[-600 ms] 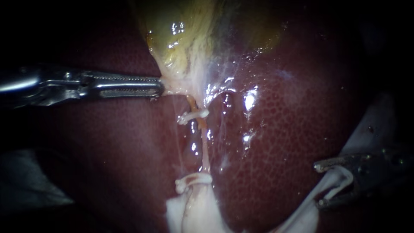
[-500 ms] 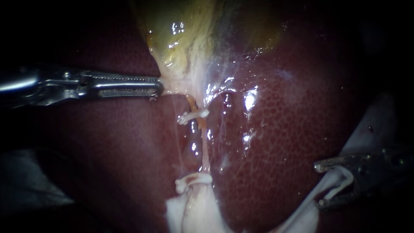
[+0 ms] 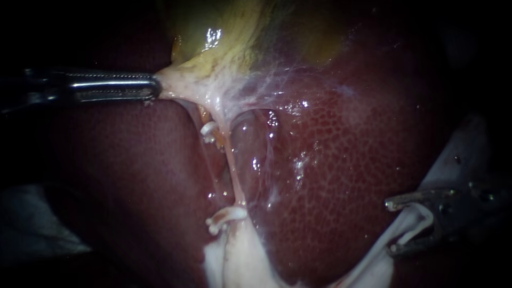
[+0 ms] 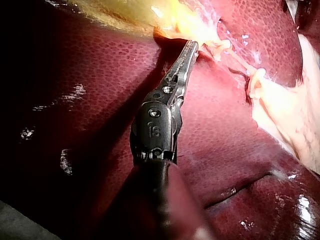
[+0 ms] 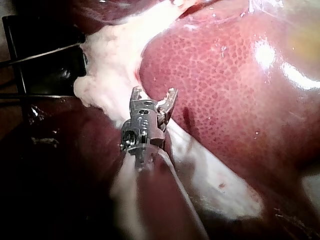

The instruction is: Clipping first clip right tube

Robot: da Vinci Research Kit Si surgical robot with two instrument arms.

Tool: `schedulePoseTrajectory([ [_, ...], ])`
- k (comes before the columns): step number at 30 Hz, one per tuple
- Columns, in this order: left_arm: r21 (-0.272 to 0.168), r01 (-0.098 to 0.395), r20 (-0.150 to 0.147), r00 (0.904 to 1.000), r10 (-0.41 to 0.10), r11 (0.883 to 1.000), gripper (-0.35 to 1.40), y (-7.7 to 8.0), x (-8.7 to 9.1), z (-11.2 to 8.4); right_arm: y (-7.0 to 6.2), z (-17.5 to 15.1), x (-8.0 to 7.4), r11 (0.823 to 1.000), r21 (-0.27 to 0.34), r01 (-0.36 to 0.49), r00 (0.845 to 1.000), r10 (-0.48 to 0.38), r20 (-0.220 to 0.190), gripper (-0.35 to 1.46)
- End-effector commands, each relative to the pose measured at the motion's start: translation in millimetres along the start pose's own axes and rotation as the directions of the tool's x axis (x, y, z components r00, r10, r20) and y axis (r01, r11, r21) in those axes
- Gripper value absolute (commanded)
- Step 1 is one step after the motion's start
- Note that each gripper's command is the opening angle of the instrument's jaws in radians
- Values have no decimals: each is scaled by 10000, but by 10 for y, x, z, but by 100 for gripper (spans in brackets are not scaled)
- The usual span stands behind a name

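Dark red liver (image 3: 346, 160) all around, gallbladder (image 3: 224, 48) tented sideways.
Left instrument (image 3: 154, 87) has its jaws clamped on the gallbladder's edge. Right instrument (image 3: 392, 226) sits with jaws apart, well away from the tube (image 3: 233, 173), which is stretched taut with white clips (image 3: 209, 130) near either end.

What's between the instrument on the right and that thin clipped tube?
Bare liver separates the right instrument from the tube, shown in the endoscope view.

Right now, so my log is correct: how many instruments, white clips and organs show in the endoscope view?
Instruments: 2 (left instrument, right instrument)
White clips: 3 (upper clip, lower clip, open clip in the right instrument's jaws)
Organs: 2 (liver, gallbladder)
Total: 7
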Motion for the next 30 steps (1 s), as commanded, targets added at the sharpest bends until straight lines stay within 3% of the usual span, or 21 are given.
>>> schedulePoseTrajectory([
  [1, 1, 8, 5, 10000, -8, 10000, -35, 1, 0, 0, 1, 2, 3, 9996, 285, -28, 9997, 36, -250, 50],
  [4, 10, 12, 4, 10000, -12, 10000, -35, 3, 1, -1, 7, 12, 17, 9976, 696, -55, 9948, 125, -1012, 49],
  [8, 20, 19, 3, 10000, -19, 10000, -35, 5, 2, -1, 18, 33, 40, 9962, 804, -340, 9814, 485, -1858, 49],
  [15, 27, -33, 2, 10000, 33, 10000, -35, 7, 3, -2, 42, 70, 68, 9838, 1105, -1411, 9391, 1683, -2995, 49],
  [21, 31, -30, 2, 10000, 30, 10000, -35, 8, 3, -1, 59, 98, 75, 9729, 1167, -1994, 9110, 2279, -3437, 49],
  [30, 34, -27, 2, 10000, 27, 10000, -35, 8, 4, -2, 82, 150, 72, 9520, 1205, -2813, 8850, 3059, -3510, 49],
])
